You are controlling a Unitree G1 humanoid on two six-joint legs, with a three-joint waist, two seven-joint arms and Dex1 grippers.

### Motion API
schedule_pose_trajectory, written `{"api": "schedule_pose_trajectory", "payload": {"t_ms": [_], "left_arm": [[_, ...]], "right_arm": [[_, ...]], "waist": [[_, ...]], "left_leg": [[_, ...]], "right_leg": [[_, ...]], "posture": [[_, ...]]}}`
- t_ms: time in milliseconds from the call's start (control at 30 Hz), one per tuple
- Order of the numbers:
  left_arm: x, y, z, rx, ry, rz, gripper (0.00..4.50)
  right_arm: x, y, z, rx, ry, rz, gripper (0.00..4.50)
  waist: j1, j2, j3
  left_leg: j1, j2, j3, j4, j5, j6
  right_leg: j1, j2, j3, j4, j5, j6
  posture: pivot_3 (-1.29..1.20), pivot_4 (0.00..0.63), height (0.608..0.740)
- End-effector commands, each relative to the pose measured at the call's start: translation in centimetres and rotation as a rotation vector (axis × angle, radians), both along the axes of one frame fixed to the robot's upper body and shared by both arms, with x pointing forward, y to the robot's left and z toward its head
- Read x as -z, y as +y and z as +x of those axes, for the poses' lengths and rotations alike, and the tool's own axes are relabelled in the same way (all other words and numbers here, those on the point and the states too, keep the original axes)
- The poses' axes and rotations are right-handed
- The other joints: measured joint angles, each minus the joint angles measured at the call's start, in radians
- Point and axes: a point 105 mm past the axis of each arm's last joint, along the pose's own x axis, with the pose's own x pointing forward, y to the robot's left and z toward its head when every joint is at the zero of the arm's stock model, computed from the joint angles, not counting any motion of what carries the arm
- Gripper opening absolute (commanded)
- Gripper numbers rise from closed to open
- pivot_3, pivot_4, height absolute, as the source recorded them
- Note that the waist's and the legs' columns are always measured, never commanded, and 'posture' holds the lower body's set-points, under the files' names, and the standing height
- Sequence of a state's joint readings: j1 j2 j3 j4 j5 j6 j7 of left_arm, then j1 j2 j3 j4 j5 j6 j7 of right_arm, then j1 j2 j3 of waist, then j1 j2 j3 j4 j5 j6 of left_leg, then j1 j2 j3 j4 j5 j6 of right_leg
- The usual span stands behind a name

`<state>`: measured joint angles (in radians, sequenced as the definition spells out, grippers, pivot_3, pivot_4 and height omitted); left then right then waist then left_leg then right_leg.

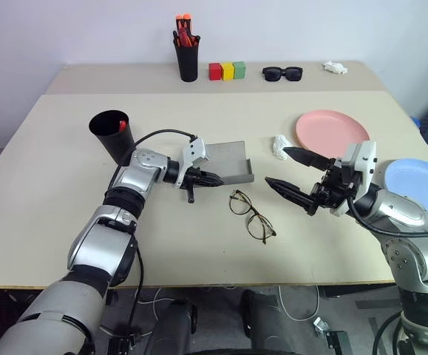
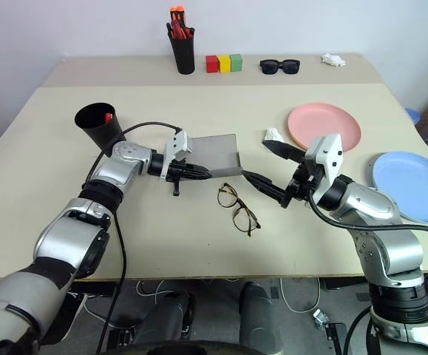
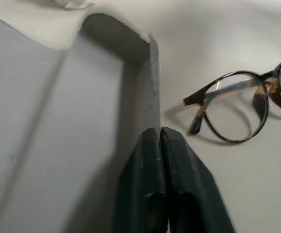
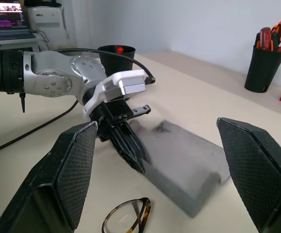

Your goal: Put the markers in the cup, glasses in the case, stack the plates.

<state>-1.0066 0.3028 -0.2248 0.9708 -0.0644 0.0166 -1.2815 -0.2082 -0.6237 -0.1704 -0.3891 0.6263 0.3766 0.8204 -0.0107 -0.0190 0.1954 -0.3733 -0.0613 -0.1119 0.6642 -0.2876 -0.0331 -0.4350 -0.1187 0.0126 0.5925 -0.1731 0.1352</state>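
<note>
The grey case (image 1: 228, 163) lies open at the table's middle. My left gripper (image 1: 217, 178) is shut, its fingertips (image 3: 152, 145) against the case's front rim; whether they pinch it I cannot tell. The glasses (image 1: 250, 214), dark-framed with round lenses, lie folded just in front and to the right of the case. My right gripper (image 1: 276, 166) hangs open to the right of the case, above the table, holding nothing. The black cup (image 1: 111, 133) stands at the left with a marker's red end (image 1: 122, 125) showing inside. The pink plate (image 1: 332, 133) and blue plate (image 1: 420, 185) lie apart at the right.
A crumpled white scrap (image 1: 279, 146) lies between the case and the pink plate. Along the back stand a black pen holder (image 1: 186, 55) with orange-tipped pens, coloured blocks (image 1: 227, 71), black sunglasses (image 1: 282, 73) and a small white object (image 1: 335, 68).
</note>
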Motion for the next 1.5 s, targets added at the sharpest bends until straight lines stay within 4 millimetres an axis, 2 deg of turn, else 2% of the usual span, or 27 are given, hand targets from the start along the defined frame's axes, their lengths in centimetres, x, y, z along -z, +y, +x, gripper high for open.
{"api": "schedule_pose_trajectory", "payload": {"t_ms": [33, 133, 233, 367, 500, 567, 667, 733, 933, 1233, 1500], "left_arm": [[-3.1, 1.5, 1.2, -0.034, -0.087, -0.006, 0.05], [-4.4, 2.8, 0.8, -0.024, -0.03, -0.06, 0.05], [-4.2, 4.4, -1.3, 0.096, 0.025, -0.041, 0.05], [-3.7, 6.4, -3.8, 0.172, 0.105, -0.018, 0.05], [-1.7, 9.0, -6.0, 0.188, 0.184, 0.124, 0.05], [-1.2, 9.6, -6.6, 0.188, 0.217, 0.153, 0.05], [-1.4, 8.8, -6.9, 0.213, 0.216, 0.102, 0.05], [-0.9, 8.0, -7.1, 0.249, 0.199, 0.122, 0.05], [-0.4, 6.0, -6.7, 0.214, 0.196, 0.095, 0.05], [0.0, 6.5, -6.3, 0.097, 0.21, 0.132, 0.05], [0.2, 6.0, -6.7, 0.083, 0.241, 0.118, 0.05]], "right_arm": [[-1.2, 0.2, -0.3, -0.007, -0.062, 0.002, 4.05], [-1.2, 0.2, -0.3, -0.009, -0.061, -0.002, 4.05], [-1.1, 0.3, -0.3, -0.012, -0.059, -0.004, 4.05], [-1.1, 0.3, -0.1, -0.014, -0.058, -0.008, 4.05], [-1.2, 0.3, 0.0, -0.021, -0.057, -0.009, 4.05], [-1.2, 0.3, 0.0, -0.022, -0.057, -0.011, 4.05], [-1.2, 0.3, 0.0, -0.026, -0.055, -0.009, 4.05], [-1.2, 0.4, 0.1, -0.027, -0.055, -0.008, 4.05], [-1.2, 0.5, 0.1, -0.027, -0.055, -0.013, 4.05], [-1.1, 0.3, 0.0, -0.02, -0.055, -0.014, 4.05], [-0.2, 0.5, 0.2, -0.022, -0.019, -0.058, 4.05]], "waist": [[-0.001, 0.0, 0.0], [-0.005, 0.0, 0.0], [-0.004, 0.0, 0.0], [-0.005, 0.0, 0.0], [-0.005, 0.0, 0.0], [-0.001, 0.0, 0.0], [0.006, 0.0, 0.0], [0.004, 0.0, 0.0], [-0.003, 0.0, 0.0], [-0.003, 0.0, 0.0], [-0.002, 0.0, 0.0]], "left_leg": [[0.0, 0.0, 0.0, 0.0, 0.0, 0.0], [0.0, 0.0, 0.0, 0.0, 0.0, 0.0], [0.0, 0.0, 0.0, 0.0, 0.0, 0.0], [0.0, 0.0, 0.0, 0.0, 0.0, 0.0], [0.0, 0.001, 0.0, 0.0, 0.0, 0.0], [0.0, 0.001, 0.0, 0.0, 0.0, 0.0], [0.0, 0.0, 0.0, 0.0, 0.0, 0.0], [0.0, 0.0, 0.0, 0.001, 0.0, 0.0], [0.0, 0.0, 0.0, 0.0, 0.0, 0.0], [0.0, 0.001, 0.0, 0.0, 0.0, 0.0], [0.0, 0.001, 0.0, 0.0, 0.0, 0.0]], "right_leg": [[0.0, 0.0, 0.0, 0.0, 0.0, 0.0], [-0.001, 0.0, 0.0, 0.001, 0.0, 0.0], [-0.001, 0.0, 0.0, 0.001, 0.0, 0.0], [-0.001, 0.0, 0.0, 0.001, 0.0, 0.0], [-0.001, 0.0, 0.0, 0.002, 0.0, 0.0], [-0.001, 0.0, 0.001, 0.002, 0.0, 0.0], [-0.001, 0.0, 0.0, 0.001, 0.0, 0.0], [0.0, 0.0, 0.001, 0.001, 0.0, 0.0], [0.0, 0.0, 0.0, 0.001, 0.0, 0.0], [-0.001, 0.001, 0.001, 0.002, 0.0, 0.0], [-0.001, 0.001, 0.001, 0.002, 0.0, 0.0]], "posture": [[0.0, 0.15, 0.74], [0.0, 0.15, 0.74], [0.0, 0.15, 0.74], [0.0, 0.15, 0.74], [0.0, 0.15, 0.74], [0.0, 0.15, 0.74], [0.0, 0.15, 0.74], [0.0, 0.15, 0.74], [0.0, 0.15, 0.74], [0.0, 0.15, 0.74], [0.0, 0.15, 0.74]]}}
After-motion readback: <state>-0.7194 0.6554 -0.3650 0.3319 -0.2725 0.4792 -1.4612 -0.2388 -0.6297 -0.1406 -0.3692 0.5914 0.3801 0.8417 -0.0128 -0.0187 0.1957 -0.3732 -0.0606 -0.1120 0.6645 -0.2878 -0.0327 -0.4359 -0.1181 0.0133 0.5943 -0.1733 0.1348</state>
